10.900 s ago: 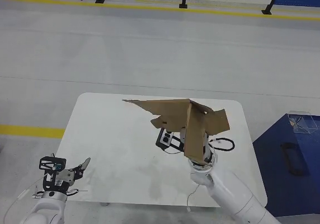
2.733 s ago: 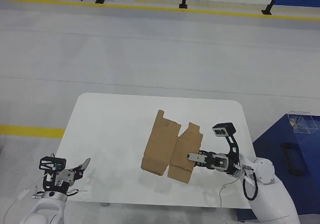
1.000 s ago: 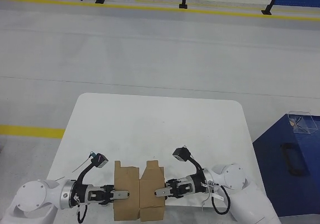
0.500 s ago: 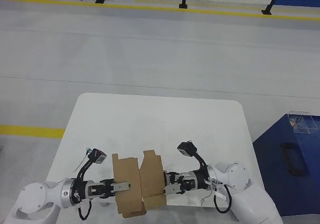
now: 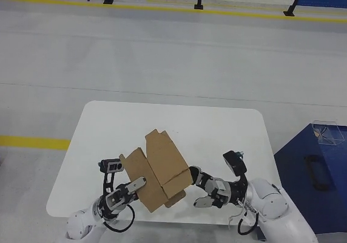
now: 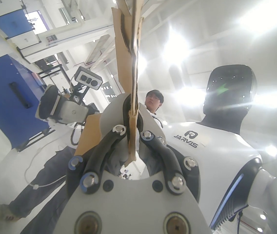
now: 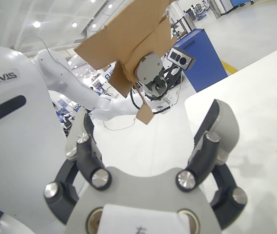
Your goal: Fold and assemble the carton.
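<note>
The brown cardboard carton point(image 5: 156, 169) is flat, partly folded, and held tilted above the table's front edge. My left gripper point(image 5: 136, 184) is shut on its lower edge. In the left wrist view the cardboard point(image 6: 128, 69) stands edge-on, pinched in the gripper point(image 6: 131, 108). My right gripper point(image 5: 196, 191) is open just beside the carton's right corner, with nothing between its fingers. In the right wrist view the open gripper point(image 7: 150, 120) faces the carton point(image 7: 138, 35), which is held up by the left gripper point(image 7: 148, 68) farther off.
The white table point(image 5: 113, 133) has bare surface behind the carton and to its left. A blue cabinet point(image 5: 322, 176) stands off the table's right side, with a clear plastic holder point(image 5: 326, 130) on top.
Both grippers held the carton flat at the front edge. The right gripper has let go, opened and drawn back to the right. The left gripper has lifted and tilted the carton.
</note>
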Action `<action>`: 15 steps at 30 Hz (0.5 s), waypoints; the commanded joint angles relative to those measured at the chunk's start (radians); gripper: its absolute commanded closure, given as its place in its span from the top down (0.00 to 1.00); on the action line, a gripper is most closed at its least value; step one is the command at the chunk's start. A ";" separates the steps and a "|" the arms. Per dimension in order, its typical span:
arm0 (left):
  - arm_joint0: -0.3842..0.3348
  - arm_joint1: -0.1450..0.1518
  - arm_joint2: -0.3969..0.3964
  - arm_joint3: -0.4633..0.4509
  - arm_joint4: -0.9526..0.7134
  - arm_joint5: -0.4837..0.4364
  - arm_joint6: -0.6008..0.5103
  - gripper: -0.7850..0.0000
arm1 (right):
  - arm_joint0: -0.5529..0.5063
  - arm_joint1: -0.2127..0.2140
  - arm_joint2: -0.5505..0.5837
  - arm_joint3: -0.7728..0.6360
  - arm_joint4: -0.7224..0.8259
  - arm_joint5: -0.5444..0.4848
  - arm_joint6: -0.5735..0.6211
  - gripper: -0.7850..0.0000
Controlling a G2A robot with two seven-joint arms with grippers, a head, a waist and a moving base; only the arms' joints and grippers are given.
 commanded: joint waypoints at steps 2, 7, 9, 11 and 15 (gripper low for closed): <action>-0.018 -0.007 0.029 0.023 0.017 -0.010 0.012 0.00 | -0.008 -0.003 -0.021 0.001 -0.038 0.003 -0.040 0.47; -0.027 -0.014 0.048 0.035 0.016 -0.024 0.025 0.00 | -0.004 -0.004 -0.051 0.004 -0.057 0.002 -0.066 0.00; -0.027 -0.016 0.052 0.038 0.007 -0.027 0.028 0.00 | -0.001 -0.004 -0.062 0.003 -0.065 0.005 -0.073 0.00; -0.025 -0.018 0.054 0.041 -0.005 -0.025 0.027 0.00 | 0.002 -0.004 -0.074 0.003 -0.069 0.010 -0.079 0.00; -0.020 -0.019 0.052 0.046 -0.018 -0.025 0.026 0.00 | 0.009 -0.004 -0.099 0.006 -0.073 0.029 -0.077 0.00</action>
